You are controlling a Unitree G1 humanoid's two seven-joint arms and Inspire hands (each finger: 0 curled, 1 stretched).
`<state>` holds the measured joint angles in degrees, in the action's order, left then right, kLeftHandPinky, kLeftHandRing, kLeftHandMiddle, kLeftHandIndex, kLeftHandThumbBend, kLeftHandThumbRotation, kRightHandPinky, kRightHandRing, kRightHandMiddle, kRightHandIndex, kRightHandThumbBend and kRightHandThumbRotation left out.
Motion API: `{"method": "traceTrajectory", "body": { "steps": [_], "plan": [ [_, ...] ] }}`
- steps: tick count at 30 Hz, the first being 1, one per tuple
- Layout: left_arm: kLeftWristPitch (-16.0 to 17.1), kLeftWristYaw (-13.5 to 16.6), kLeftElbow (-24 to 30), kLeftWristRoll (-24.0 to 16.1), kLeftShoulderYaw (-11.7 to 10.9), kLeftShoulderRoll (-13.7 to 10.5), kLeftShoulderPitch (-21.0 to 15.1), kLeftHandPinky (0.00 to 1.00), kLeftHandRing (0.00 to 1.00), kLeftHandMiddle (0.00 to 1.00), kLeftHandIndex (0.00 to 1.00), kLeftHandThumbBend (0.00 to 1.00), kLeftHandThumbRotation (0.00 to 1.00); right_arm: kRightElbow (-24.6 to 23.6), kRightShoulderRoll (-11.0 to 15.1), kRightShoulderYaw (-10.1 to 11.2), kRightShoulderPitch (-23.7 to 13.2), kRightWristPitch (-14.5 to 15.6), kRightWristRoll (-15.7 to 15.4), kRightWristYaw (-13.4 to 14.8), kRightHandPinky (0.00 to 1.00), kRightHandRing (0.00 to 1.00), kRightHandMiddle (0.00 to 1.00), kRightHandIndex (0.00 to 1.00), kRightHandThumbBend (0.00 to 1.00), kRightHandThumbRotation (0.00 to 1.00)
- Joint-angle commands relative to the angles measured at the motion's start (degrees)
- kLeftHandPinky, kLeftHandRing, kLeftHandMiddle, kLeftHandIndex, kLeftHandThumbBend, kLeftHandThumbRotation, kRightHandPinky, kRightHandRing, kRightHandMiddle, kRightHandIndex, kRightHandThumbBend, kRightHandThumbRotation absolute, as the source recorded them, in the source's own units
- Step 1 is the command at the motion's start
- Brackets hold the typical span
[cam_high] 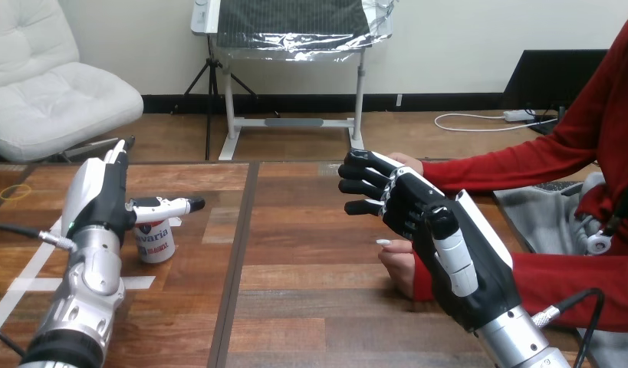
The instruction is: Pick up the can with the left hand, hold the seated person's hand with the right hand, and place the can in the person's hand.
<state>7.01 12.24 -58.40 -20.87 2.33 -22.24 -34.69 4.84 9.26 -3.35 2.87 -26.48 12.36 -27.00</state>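
Wooden bench (318,307), planked, is what everything is set on. Fingers (117,157) of the left hand (100,199) are seen straight, pointed away across the bench, w/ nothing gripped. The thumb (169,205) is stretched sideways just over the top of the can (155,244); whether thumb & can top touch can't be told. The can is stood upright on the bench's left part, just beside the palm and well apart from the person.

Step in hand is judged to be the pick-up, not yet done. For a clean grasp the palm should prob. be brought against the can wall, w/ the fingers wrapped round the mid-body and the thumb lowered to the opposite side, not left on top. Squeeze is best kept light, as the wall is likely thin & easily dented. A straight-up lift would be advised so the can is not tipped.

Can: small cylinder, white, w/ red & blue label print; its left edge is hidden by the hand.

Further out, the right hand (425,222) is held up over the bench's right part, close by the person's farther hand (406,161) and the person's nearer hand (399,268), which looks rested on the bench. Neither is held by it.
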Motion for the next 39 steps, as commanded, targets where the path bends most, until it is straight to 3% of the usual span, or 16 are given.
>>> {"method": "traceTrajectory", "body": {
  "steps": [1, 17, 39],
  "plan": [
    [-0.3, -0.2, -0.8, -1.3, 1.8, -1.7, -5.9, 0.91, 0.99, 0.99, 0.96, 0.90, 0.30, -2.3, 0.3, 1.1, -2.7, -1.5, 0.7, -0.1, 0.76, 0.83, 0.84, 0.85, 0.86, 1.00],
    [-1.2, -1.2, -2.9, -2.8, 4.3, -2.3, -7.9, 0.99, 1.00, 0.99, 0.97, 0.91, 0.33, -3.2, 0.5, 1.2, -2.2, -1.6, 0.5, -0.1, 0.76, 0.83, 0.84, 0.85, 0.86, 1.00],
    [-2.9, -3.7, -5.9, -2.9, 5.6, -2.7, -9.9, 1.00, 1.00, 0.99, 0.97, 0.93, 0.35, -5.4, 0.7, 1.1, -1.4, -1.3, 0.4, -0.1, 0.76, 0.83, 0.84, 0.85, 0.87, 1.00]
  ]
}}
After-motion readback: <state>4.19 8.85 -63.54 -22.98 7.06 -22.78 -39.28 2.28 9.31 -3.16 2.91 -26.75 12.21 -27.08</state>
